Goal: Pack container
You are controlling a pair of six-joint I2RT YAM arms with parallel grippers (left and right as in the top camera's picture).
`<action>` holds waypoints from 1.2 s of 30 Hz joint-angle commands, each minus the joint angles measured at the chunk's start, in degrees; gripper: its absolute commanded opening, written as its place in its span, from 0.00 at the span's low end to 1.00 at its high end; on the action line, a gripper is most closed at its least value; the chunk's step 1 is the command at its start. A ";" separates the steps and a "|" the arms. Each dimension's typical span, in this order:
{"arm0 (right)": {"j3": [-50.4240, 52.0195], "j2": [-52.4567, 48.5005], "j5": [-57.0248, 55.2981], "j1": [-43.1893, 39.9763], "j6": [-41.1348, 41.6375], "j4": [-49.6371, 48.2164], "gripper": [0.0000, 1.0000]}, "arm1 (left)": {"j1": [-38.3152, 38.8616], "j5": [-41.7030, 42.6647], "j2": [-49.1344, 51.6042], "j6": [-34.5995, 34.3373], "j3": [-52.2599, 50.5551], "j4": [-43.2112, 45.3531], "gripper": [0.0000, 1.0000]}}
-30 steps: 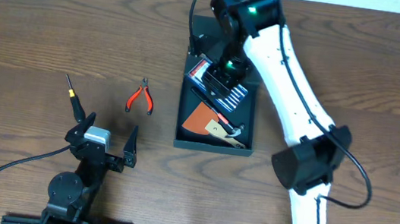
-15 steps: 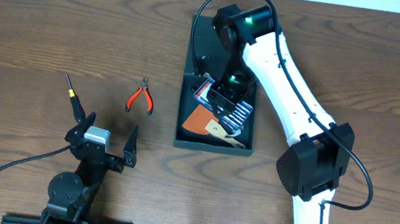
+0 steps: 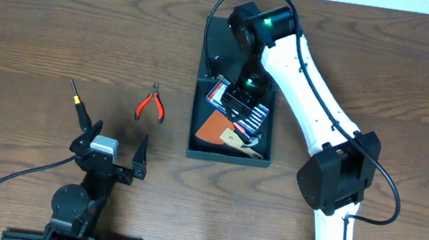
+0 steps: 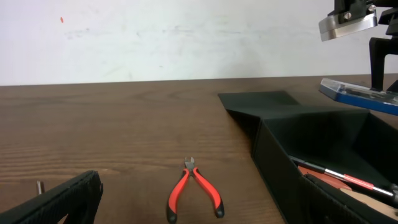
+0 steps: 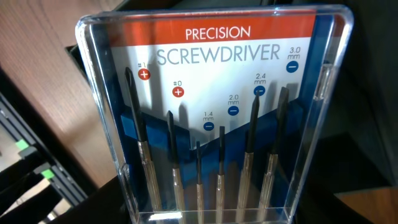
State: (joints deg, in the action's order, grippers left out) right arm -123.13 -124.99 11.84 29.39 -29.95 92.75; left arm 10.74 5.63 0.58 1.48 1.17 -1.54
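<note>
Inspection found my right gripper clamped on the clear screwdriver case, held above the open dark teal container at mid-table, its lid flap laid back on the far side, while my left gripper stood wide open and empty, well apart.

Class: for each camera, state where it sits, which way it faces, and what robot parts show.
Overhead: above table, facing down; left gripper, right gripper, container, pliers.
Left wrist: low over table, facing far wall; own finger lower left.
Right wrist: close on held screwdriver case; own fingers at lower edge.
Shared: overhead and left wrist both show pliers, container.
</note>
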 commanded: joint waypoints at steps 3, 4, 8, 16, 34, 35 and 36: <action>0.26 1.22 0.63 -0.33 -1.05 -1.33 0.40 | 0.33 1.25 -0.35 -0.28 -0.92 -2.05 0.98; 0.26 1.22 0.63 -0.33 -1.05 -1.53 0.41 | 0.33 1.25 -0.35 -0.28 -0.92 -2.05 0.99; 1.11 1.22 0.61 -0.33 -1.55 -2.01 0.40 | 0.33 1.25 -0.35 -0.28 -0.92 -2.05 0.98; 7.98 1.22 0.63 -0.33 -1.86 -5.68 0.40 | 0.33 1.25 -0.35 -0.26 -0.92 -2.05 0.99; 17.35 1.22 1.75 -0.33 -0.90 -15.10 0.41 | 0.33 1.25 -0.35 -0.26 -0.92 -2.05 0.99; 17.38 1.22 1.75 -0.33 -0.72 -15.47 0.41 | 0.33 1.25 -0.35 -0.28 -0.92 -2.05 0.99; 17.42 1.22 1.75 -0.33 -0.72 -15.89 0.41 | 0.33 1.25 -0.35 -0.28 -0.92 -2.05 0.99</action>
State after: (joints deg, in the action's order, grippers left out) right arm -106.00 -124.99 12.25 29.39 -30.61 77.30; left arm 10.74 5.63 0.58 1.48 1.17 -1.54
